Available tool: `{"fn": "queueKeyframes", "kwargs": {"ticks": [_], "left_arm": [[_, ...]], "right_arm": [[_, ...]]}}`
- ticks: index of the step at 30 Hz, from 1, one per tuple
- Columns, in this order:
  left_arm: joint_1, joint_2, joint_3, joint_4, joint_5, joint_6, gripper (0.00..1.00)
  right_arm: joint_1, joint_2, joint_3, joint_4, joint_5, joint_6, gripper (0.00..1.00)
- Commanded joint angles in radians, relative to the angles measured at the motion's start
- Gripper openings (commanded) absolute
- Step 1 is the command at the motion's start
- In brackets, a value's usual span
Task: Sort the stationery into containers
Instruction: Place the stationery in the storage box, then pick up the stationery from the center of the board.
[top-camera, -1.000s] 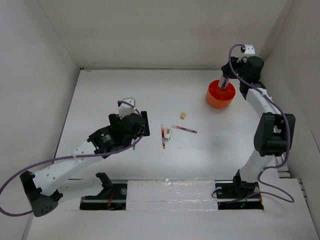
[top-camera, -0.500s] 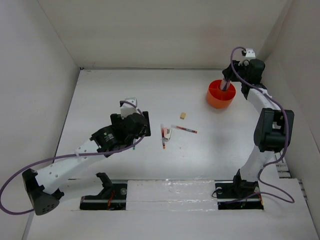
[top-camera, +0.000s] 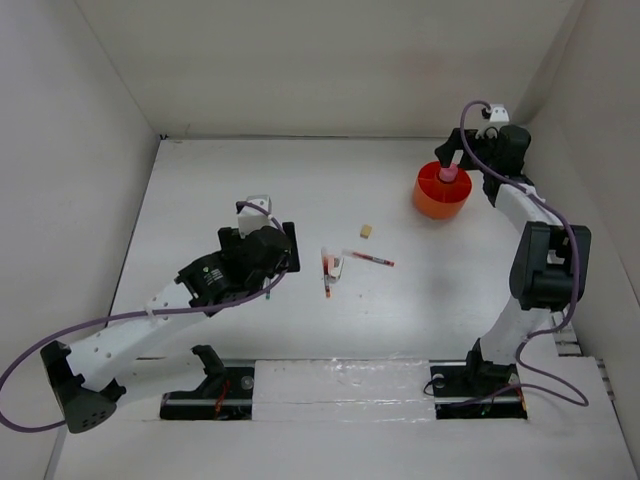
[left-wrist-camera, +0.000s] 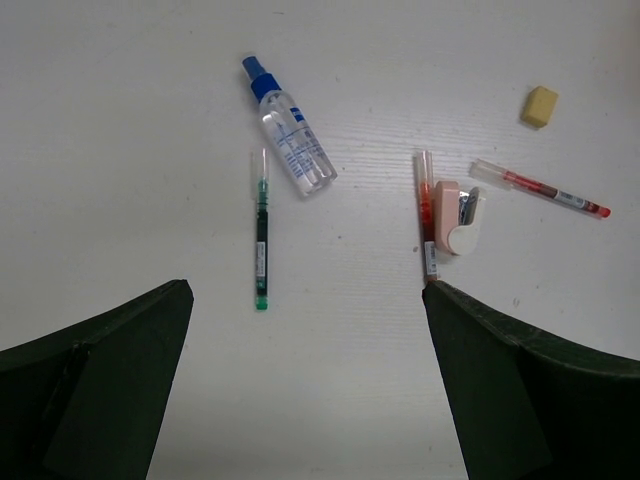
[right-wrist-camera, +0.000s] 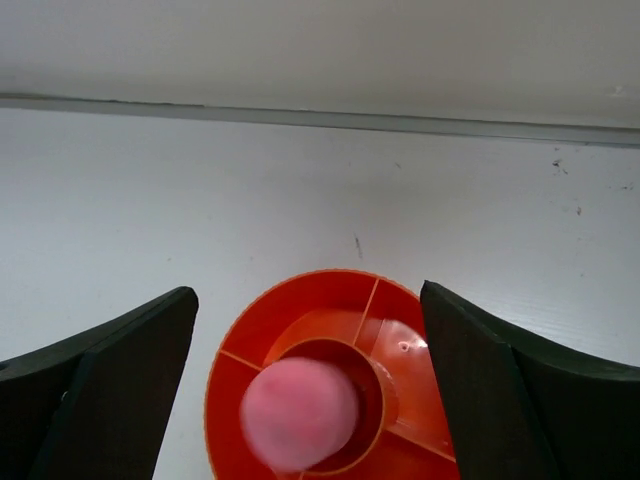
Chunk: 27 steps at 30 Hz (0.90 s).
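Observation:
The round orange tub (top-camera: 432, 200) stands at the back right. A pink-capped tube (top-camera: 448, 173) stands upright in its middle ring, its cap (right-wrist-camera: 300, 412) blurred. My right gripper (right-wrist-camera: 307, 300) hangs open over the tub (right-wrist-camera: 290, 310), its fingers apart from the tube. My left gripper (left-wrist-camera: 305, 300) is open above the table, holding nothing. Ahead of it lie a green pen (left-wrist-camera: 261, 235), a clear blue-capped bottle (left-wrist-camera: 290, 135), a red pen (left-wrist-camera: 424, 205), a small white piece (left-wrist-camera: 460, 218), a second red pen (left-wrist-camera: 545, 190) and a beige eraser (left-wrist-camera: 540, 106).
White walls close the table at the left, back and right. In the top view the eraser (top-camera: 367, 232), both red pens (top-camera: 368, 259) and the white piece (top-camera: 337, 266) lie mid-table, and my left arm (top-camera: 240, 268) covers the bottle.
My right gripper has opened and let go of the pink-capped tube, which now stands in the tub. The left arm has hardly moved.

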Motion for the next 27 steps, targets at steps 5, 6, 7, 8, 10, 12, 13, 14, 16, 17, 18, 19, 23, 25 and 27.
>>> {"fn": "queueKeyframes", "kwargs": {"ticks": [5, 6, 7, 8, 10, 12, 13, 14, 16, 17, 18, 19, 23, 25, 27], "left_arm": [[0.000, -0.023, -0.002, 0.001, -0.033, -0.002, 1.00], [0.000, -0.023, -0.002, 0.001, -0.033, -0.016, 1.00], [0.000, -0.023, -0.002, -0.008, -0.044, -0.016, 1.00], [0.000, -0.023, -0.002, -0.008, -0.044, -0.016, 1.00], [0.000, -0.032, -0.002, -0.008, -0.044, -0.027, 1.00], [0.000, -0.032, -0.002, -0.017, -0.056, -0.036, 1.00], [0.000, -0.032, -0.002, -0.017, -0.056, -0.036, 1.00], [0.000, -0.043, -0.002, -0.017, -0.056, -0.036, 1.00], [0.000, -0.055, -0.011, -0.017, -0.056, -0.036, 1.00], [0.000, -0.055, -0.011, -0.017, -0.056, -0.036, 1.00], [0.000, -0.055, -0.011, -0.017, -0.065, -0.036, 1.00], [0.000, -0.055, -0.011, -0.017, -0.065, -0.036, 1.00], [0.000, -0.055, -0.011, -0.017, -0.065, -0.036, 1.00], [0.000, -0.055, -0.011, -0.017, -0.065, -0.036, 1.00], [0.000, -0.055, -0.011, -0.017, -0.065, -0.045, 1.00]], "right_arm": [[0.055, -0.193, -0.064, 0.113, 0.053, 0.037, 1.00], [0.084, -0.215, -0.073, 0.113, 0.077, 0.037, 1.00], [0.104, -0.257, -0.087, 0.104, 0.103, 0.037, 1.00], [0.127, -0.278, -0.087, 0.086, 0.138, 0.024, 1.00], [0.205, -0.311, -0.087, 0.000, 0.260, 0.010, 1.00], [0.260, -0.350, -0.076, -0.092, 0.344, 0.010, 1.00], [0.317, -0.361, -0.076, -0.118, 0.417, 0.010, 1.00], [0.349, -0.370, -0.076, -0.171, 0.467, 0.030, 1.00], [0.414, -0.385, -0.076, -0.219, 0.651, 0.062, 1.00], [0.485, -0.397, -0.088, -0.236, 0.727, 0.082, 1.00], [0.524, -0.397, -0.097, -0.255, 0.816, 0.103, 1.00], [0.561, -0.397, -0.097, -0.287, 0.906, 0.173, 1.00], [0.687, -0.370, -0.117, -0.318, 1.006, 0.257, 0.99], [0.712, -0.321, -0.117, -0.344, 0.975, 0.289, 0.97], [0.724, -0.280, -0.105, -0.391, 0.964, 0.352, 0.95]]}}
